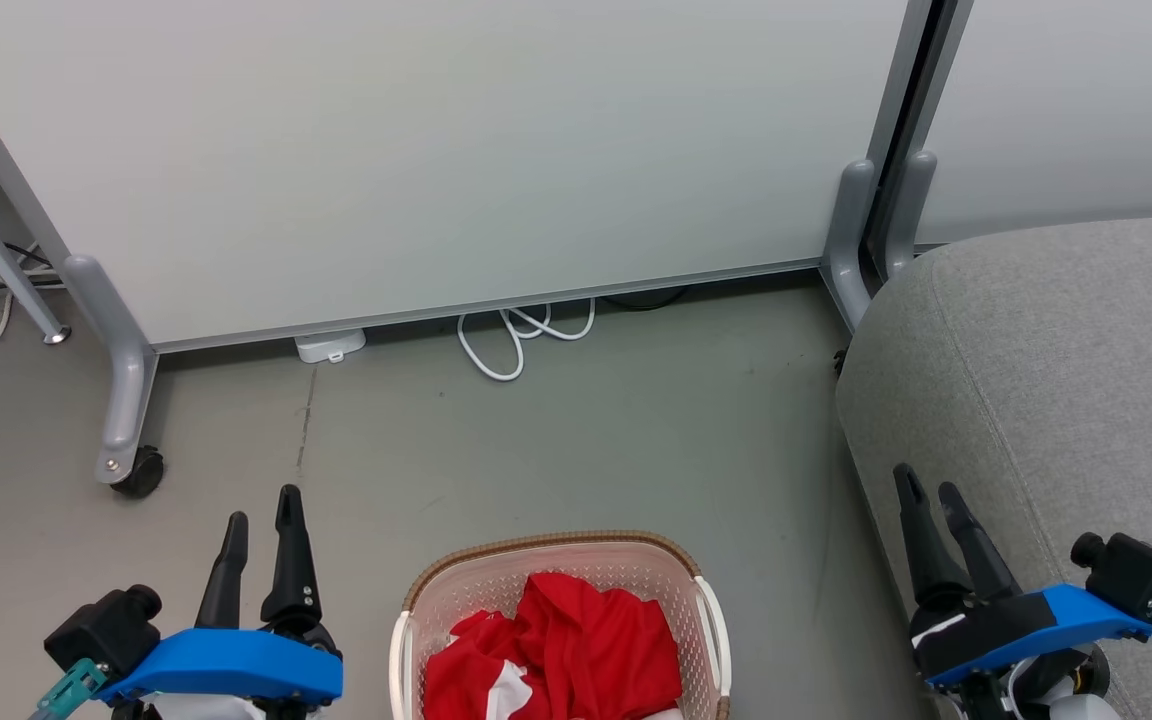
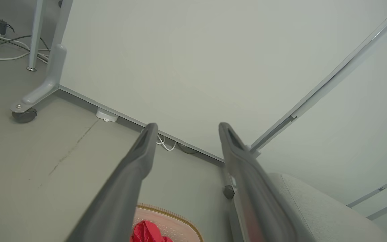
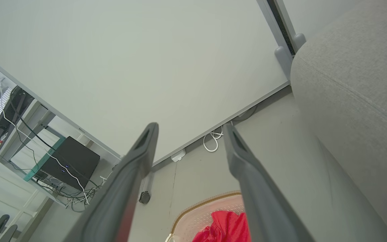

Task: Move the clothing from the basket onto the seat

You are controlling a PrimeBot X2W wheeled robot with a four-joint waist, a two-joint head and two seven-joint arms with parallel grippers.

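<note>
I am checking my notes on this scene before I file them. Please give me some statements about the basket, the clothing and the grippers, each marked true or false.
1. The clothing lies inside the basket. True.
2. The basket stands on the seat. False: it stands on the floor, left of the seat.
3. The left gripper holds a garment. False: it is open and holds nothing.
4. The right gripper is open. True.
5. A white cable lies on the floor by the partition. True.
</note>
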